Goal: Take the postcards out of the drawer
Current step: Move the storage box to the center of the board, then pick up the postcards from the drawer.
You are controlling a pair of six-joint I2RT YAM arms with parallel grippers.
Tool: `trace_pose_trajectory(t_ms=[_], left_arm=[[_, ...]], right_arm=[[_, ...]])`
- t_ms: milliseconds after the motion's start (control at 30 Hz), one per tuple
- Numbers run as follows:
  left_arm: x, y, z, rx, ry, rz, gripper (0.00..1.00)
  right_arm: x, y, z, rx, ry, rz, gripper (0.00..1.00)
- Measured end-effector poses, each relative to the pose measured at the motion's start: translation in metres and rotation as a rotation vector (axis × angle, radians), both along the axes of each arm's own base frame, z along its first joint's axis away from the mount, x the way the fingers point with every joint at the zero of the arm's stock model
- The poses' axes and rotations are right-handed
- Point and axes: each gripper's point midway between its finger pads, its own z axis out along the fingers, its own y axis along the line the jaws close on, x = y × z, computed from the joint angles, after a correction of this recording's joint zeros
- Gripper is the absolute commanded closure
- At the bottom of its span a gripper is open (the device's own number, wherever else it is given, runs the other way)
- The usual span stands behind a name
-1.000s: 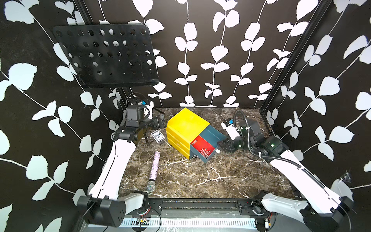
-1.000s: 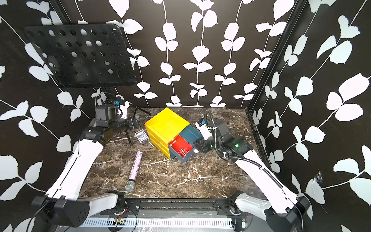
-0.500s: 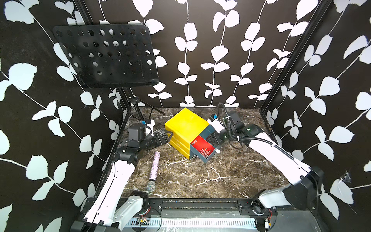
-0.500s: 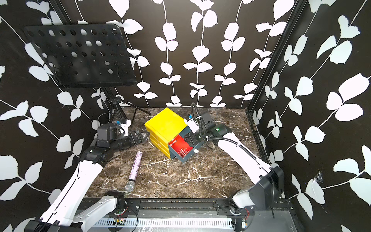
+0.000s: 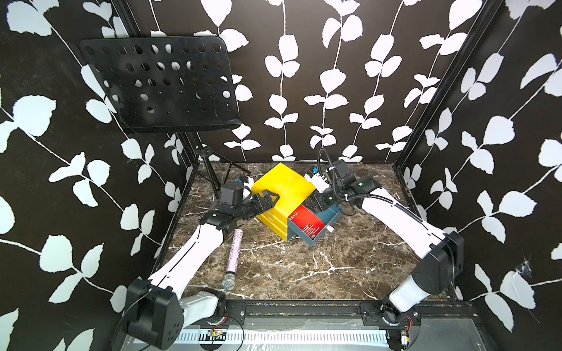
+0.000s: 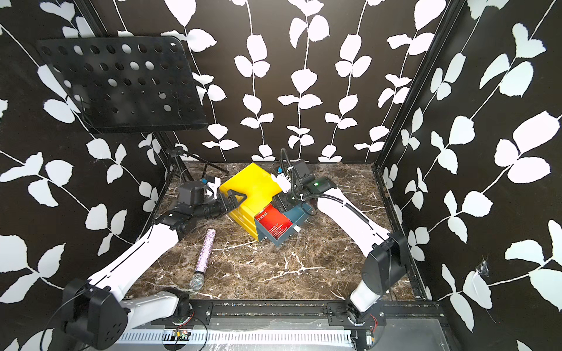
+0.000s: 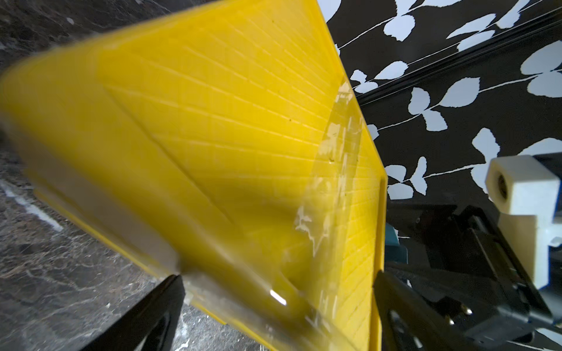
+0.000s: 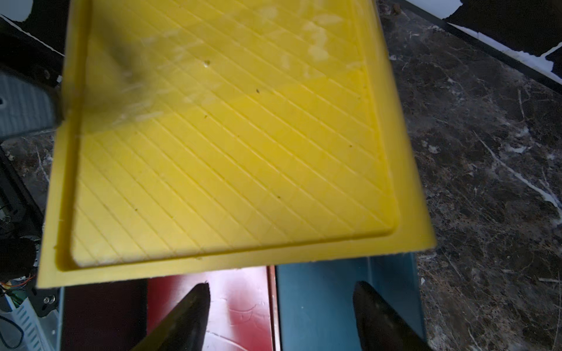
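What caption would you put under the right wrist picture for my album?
Open right claw poised above a red postcard in the teal drawer pulled out of the grooved yellow cabinet.

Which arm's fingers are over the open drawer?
The right fingers, above the red postcard in the teal drawer; the left fingers are at the yellow cabinet.

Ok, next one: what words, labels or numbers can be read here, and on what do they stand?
"DREAM:" in white print, on the red postcard lying in the open teal drawer.
Smaller white lines below it on the same postcard: too small to read.
On the yellow cabinet and the microphone: no text visible.
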Motion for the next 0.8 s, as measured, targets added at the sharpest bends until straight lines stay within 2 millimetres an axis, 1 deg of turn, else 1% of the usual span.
trace_pose_trajectory(t_ms=[100, 200, 433, 500, 600, 800], left_arm=[[0.013, -0.004, -0.008, 0.004, -0.003, 0.011, 0.01], [0.030, -0.009, -0.015, 0.018, 0.001, 0.018, 0.01], [0.076, -0.020, -0.010, 0.063, -0.055, 0.026, 0.01], [0.085, -0.024, -0.009, 0.068, -0.066, 0.022, 0.01], [0.091, -0.026, -0.010, 0.069, -0.075, 0.017, 0.01], [0.092, -0.027, -0.010, 0.076, -0.084, 0.012, 0.01]], right_arm=[[0.007, 0.001, -0.007, -0.021, 0.005, -0.012, 0.26], [0.016, 0.003, -0.010, -0.039, 0.005, -0.025, 0.26], [0.045, 0.009, -0.008, -0.086, -0.014, -0.071, 0.22], [0.049, 0.011, -0.008, -0.086, -0.012, -0.079, 0.18], [0.049, 0.010, -0.008, -0.082, 0.001, -0.093, 0.15], [0.047, 0.006, -0.011, -0.066, 0.046, -0.126, 0.15]])
